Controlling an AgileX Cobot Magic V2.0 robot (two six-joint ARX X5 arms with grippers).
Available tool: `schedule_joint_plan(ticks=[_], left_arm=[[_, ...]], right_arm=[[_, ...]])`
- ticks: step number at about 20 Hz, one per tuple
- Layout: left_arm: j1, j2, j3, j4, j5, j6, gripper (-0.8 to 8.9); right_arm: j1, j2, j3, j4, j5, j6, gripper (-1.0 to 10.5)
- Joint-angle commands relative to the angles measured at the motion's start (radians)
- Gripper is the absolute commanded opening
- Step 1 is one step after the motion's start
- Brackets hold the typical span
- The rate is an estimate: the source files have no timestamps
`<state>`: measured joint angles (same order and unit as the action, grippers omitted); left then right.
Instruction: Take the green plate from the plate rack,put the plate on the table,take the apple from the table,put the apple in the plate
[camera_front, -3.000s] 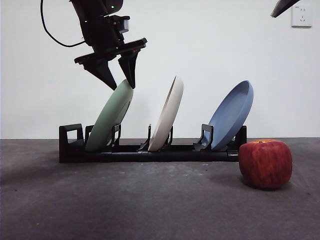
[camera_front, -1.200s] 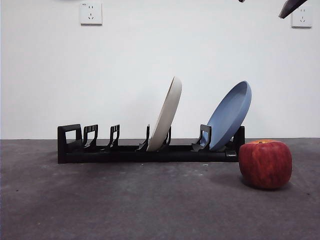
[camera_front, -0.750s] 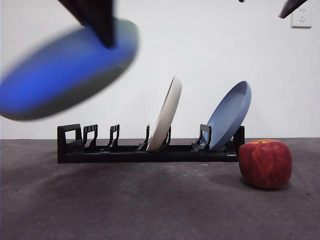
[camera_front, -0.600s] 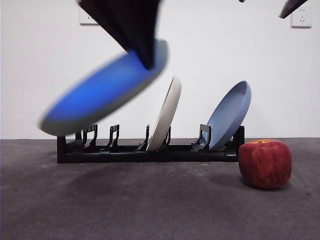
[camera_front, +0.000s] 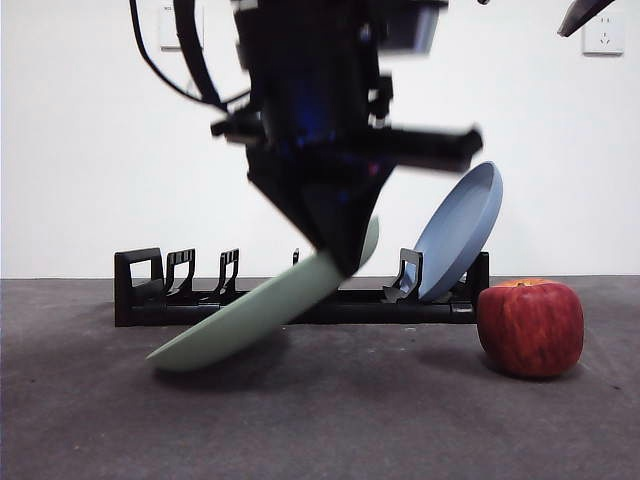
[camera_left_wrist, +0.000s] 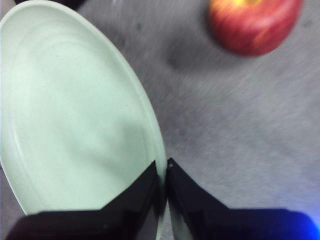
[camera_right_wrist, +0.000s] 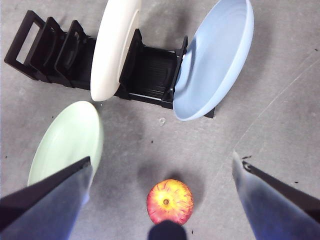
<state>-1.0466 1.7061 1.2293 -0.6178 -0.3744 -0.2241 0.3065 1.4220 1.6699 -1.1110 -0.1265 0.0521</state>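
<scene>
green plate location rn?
Out of the plate rack: the green plate hangs tilted in front of it, clamped at its raised edge by the left gripper, low edge at or just above the table, apple off to one side.

Lab bench, bare white wall (camera_front: 90, 150), wall socket (camera_front: 604, 32)

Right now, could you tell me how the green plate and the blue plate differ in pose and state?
The green plate is out of the plate rack, tilted, its low edge at the table; the blue plate leans in the rack's end slot. The left end effector is shut on the green plate's rim; nothing holds the blue plate. Both are round, shallow and rimmed.
</scene>
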Motion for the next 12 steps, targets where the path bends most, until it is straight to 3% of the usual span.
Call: schedule_joint_plan(ticks=[1, 12], left_arm=[[0.016, 0.046, -0.005, 0.006, 0.045, 0.02, -0.09], [0.02, 0.161, -0.005, 0.015, 0.172, 0.02, -0.09]], right_arm=[[0.0, 0.005, 0.003, 0.006, 0.004, -0.004, 4.7], [0.0, 0.005, 0.003, 0.008, 0.003, -0.003, 4.7]])
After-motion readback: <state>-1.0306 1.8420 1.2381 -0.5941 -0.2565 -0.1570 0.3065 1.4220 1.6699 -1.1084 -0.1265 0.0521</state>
